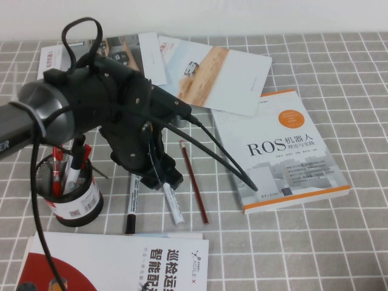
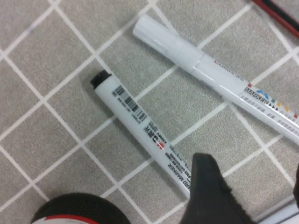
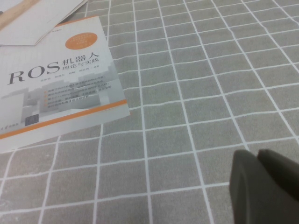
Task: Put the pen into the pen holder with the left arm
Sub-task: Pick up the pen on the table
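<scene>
Pen: you have the black-ended marker [image 1: 132,203] lying flat on the counter [image 1: 315,254], outside the pen holder [image 1: 76,194] and just beside it.
Neighbours: an all-white marker [image 1: 173,203] lies on its other side, with a thin red pencil [image 1: 194,182] beyond that.
Left hand: your left hand [image 2: 250,168] hangs low over the two markers with its fingers [image 2: 205,191] spread wide, gripping nothing; one finger overlaps the pen's barrel in the wrist view.
Holder: upright, with several pens standing in it.
Right hand: your right hand [image 3: 256,156] is above bare cloth near the ROS book [image 3: 51,79], fingers together and empty.
</scene>
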You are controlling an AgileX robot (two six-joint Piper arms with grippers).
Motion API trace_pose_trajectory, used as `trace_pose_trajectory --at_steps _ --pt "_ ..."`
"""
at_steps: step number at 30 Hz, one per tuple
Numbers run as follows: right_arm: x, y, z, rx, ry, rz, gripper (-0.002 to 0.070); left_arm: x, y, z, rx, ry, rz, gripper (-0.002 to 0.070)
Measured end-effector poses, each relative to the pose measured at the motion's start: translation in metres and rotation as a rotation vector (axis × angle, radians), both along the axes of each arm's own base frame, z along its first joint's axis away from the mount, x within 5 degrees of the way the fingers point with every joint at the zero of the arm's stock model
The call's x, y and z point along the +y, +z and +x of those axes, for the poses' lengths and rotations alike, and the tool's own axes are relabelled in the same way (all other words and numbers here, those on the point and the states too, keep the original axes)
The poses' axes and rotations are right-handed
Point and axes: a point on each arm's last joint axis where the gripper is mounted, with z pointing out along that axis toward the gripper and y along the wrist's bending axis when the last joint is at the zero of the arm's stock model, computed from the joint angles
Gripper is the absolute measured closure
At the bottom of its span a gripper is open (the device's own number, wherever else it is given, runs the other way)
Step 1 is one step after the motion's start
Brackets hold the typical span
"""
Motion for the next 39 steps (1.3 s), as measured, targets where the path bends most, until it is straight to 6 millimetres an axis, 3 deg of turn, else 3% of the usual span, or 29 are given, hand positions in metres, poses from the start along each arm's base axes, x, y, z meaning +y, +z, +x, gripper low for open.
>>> trace_pose_trajectory --at_steps 10,31,39 --pt "0.0 0.0 0.0 0.0 0.0 0.0 0.0691 0.005 -0.025 0.013 0.053 0.025 0.047 0.0335" --pt "0.0 0.0 0.0 0.0 0.0 0.0 0.0691 0.012 -0.046 0.048 0.04 0.211 0.069 0.0335" --pt "0.0 0.0 0.0 0.0 0.0 0.0 0.0691 0.011 -0.053 0.05 0.063 0.232 0.082 0.0335"
